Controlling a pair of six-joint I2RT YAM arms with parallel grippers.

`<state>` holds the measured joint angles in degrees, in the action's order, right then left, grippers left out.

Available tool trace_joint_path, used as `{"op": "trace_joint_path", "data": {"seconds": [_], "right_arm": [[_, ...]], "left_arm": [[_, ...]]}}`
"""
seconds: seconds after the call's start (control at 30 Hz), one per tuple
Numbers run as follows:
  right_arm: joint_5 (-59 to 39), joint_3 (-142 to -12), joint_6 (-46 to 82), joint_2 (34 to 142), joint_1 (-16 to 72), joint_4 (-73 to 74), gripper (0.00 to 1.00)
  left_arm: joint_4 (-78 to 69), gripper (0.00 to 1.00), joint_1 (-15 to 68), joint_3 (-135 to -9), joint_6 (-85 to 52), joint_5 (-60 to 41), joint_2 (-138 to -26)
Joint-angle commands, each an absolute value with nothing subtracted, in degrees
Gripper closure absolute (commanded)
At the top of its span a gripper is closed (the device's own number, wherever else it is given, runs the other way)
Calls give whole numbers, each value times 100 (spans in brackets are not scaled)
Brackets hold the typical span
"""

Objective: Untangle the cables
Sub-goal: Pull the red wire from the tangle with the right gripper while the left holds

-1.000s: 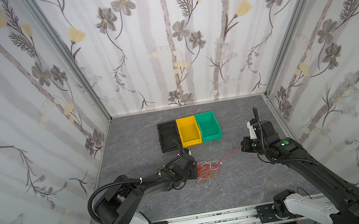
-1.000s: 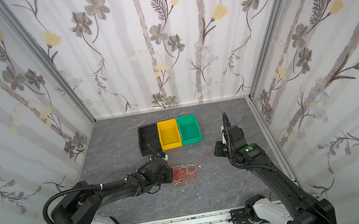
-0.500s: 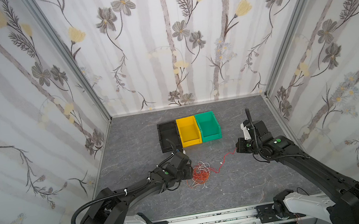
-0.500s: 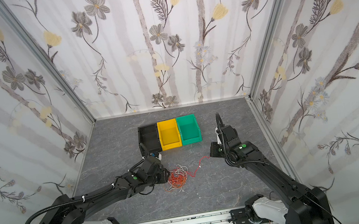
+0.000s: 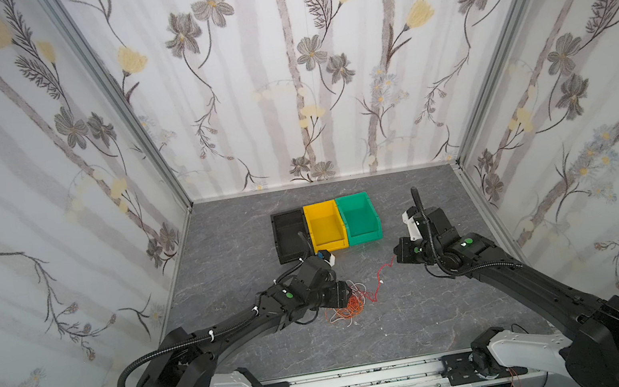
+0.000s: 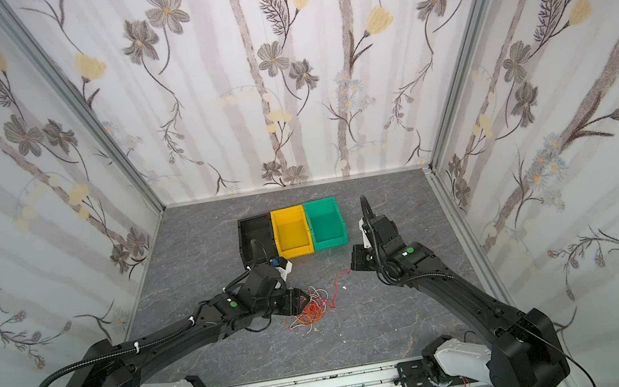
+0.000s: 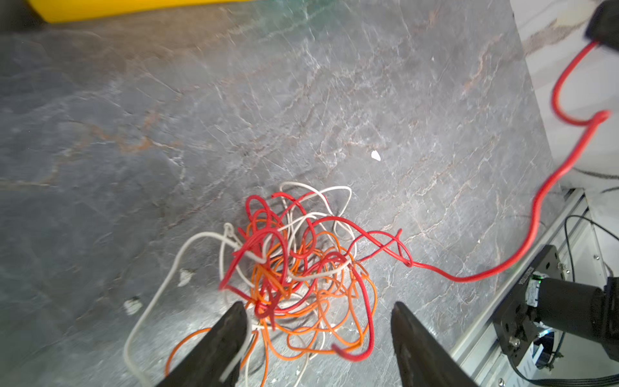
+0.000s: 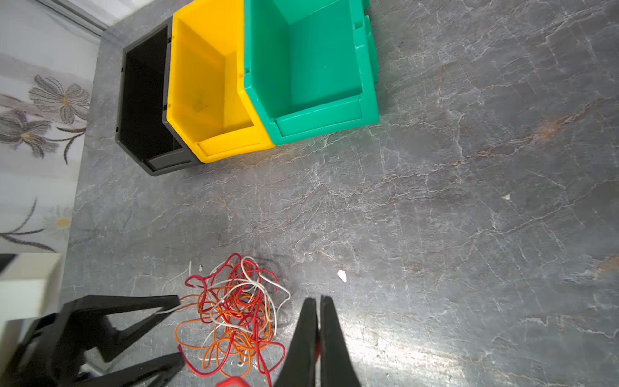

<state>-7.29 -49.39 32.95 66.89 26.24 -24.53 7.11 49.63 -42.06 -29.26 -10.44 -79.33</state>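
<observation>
Cables [image 7: 294,268] lie under the wide-spread left hand [image 7: 318,306]; the raised right hand [image 8: 318,300] pinches one red strand [image 7: 537,204].

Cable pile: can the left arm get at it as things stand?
Probably yes: the left gripper is open right at the cable pile, with nothing between. The right gripper, shut on one red cable, sits clear to the side.
</observation>
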Motion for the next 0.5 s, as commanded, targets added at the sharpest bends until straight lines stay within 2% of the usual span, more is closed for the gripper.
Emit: {"op": "trace_joint_path", "data": {"seconds": [0.0, 0.2, 0.37, 0.47], "right_arm": [[-979, -5055, 3415, 6610, 2623, -2297, 100], [-1242, -5149, 3558, 6390, 2607, -2232, 100], [-1265, -5241, 3560, 6105, 2459, -2292, 100], [-1355, -5308, 3497, 5930, 2244, -2422, 100]], "left_arm": [[409, 30, 5115, -4394, -2759, -1188, -8335], [570, 33, 5335, -4693, -2661, -810, -9039], [526, 44, 5284, -4530, -2703, -493, -9115], [444, 56, 5193, -4377, -2790, -466, -9139]]}}
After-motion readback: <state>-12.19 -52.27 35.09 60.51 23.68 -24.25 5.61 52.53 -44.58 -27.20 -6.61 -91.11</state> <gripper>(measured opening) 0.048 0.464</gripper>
